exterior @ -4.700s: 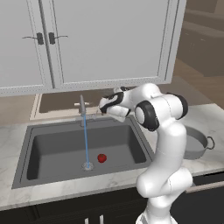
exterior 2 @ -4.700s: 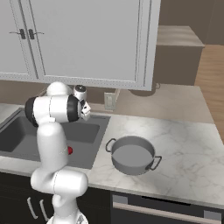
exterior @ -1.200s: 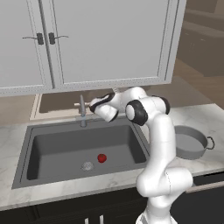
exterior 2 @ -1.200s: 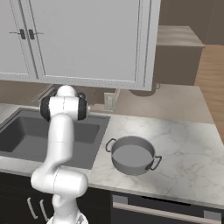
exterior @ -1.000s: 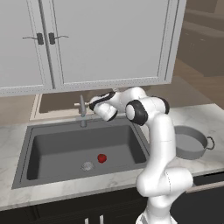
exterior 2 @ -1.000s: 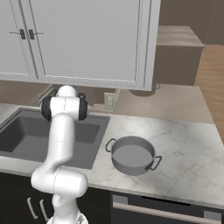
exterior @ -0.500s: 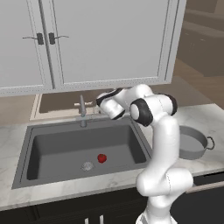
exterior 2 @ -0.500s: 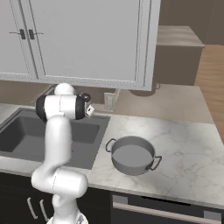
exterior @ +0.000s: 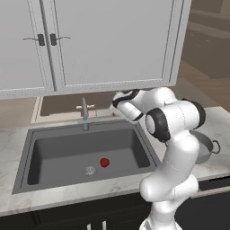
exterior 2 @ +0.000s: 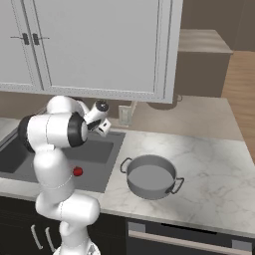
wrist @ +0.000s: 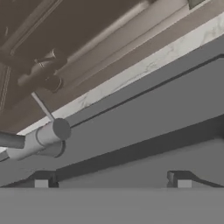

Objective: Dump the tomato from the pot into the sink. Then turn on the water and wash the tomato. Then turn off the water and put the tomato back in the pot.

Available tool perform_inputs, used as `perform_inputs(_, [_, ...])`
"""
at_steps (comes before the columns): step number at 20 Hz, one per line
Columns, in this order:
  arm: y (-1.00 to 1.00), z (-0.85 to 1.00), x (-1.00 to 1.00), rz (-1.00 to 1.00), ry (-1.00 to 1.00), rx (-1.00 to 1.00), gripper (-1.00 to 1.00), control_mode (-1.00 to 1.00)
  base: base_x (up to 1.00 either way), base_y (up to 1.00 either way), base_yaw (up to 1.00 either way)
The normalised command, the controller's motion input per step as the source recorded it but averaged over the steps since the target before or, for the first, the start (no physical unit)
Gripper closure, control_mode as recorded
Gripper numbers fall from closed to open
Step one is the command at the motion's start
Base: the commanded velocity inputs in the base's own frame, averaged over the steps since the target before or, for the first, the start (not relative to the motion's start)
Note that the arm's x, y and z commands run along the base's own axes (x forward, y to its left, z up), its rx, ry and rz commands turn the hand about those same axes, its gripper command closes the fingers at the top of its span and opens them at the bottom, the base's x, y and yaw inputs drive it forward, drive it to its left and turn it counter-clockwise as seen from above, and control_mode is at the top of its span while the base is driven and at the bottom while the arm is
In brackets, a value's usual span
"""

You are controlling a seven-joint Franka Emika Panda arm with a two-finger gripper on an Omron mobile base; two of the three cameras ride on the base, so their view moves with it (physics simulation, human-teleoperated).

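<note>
The small red tomato (exterior: 104,162) lies on the floor of the dark grey sink (exterior: 58,148), just right of the round drain (exterior: 90,170); the right base view shows the tomato (exterior 2: 77,172) beside my arm. The grey pot (exterior 2: 151,177) stands on the counter right of the sink, and in the left base view the pot (exterior: 203,146) is partly hidden behind my arm. My gripper (exterior: 115,105) hovers over the sink's back right, a little right of the faucet (exterior: 84,114). In the hand view the gripper (wrist: 111,181) is open, with nothing between its fingertips (wrist: 43,180). No water runs from the faucet.
White wall cabinets (exterior: 108,45) hang above the sink. The marble counter (exterior 2: 209,174) stretches right of the pot. In the hand view the faucet spout (wrist: 43,140) and its handle (wrist: 41,72) sit at the left, with the sink's back rim beyond.
The water stream seen earlier has stopped. Over the last second my gripper has opened and drawn back to the right, away from the faucet. Tomato and pot have not moved.
</note>
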Motion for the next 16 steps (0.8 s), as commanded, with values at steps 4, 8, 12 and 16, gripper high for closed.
perform_inputs(4, [-0.1,0.86,-0.59,0.0,0.2,0.0,-1.0,-1.0,0.0,0.0,0.0])
perform_inputs(8, [0.0,0.59,-0.5,0.0,0.22,0.0,-1.0,-1.0,0.0,0.0,0.0])
perform_inputs(12, [0.0,0.06,-0.53,0.03,0.23,-0.05,-1.0,-1.0,0.0,0.0,0.0])
perform_inputs(16, [0.0,-0.1,-0.54,0.08,0.1,-0.09,-1.0,-1.0,0.0,0.0,0.0])
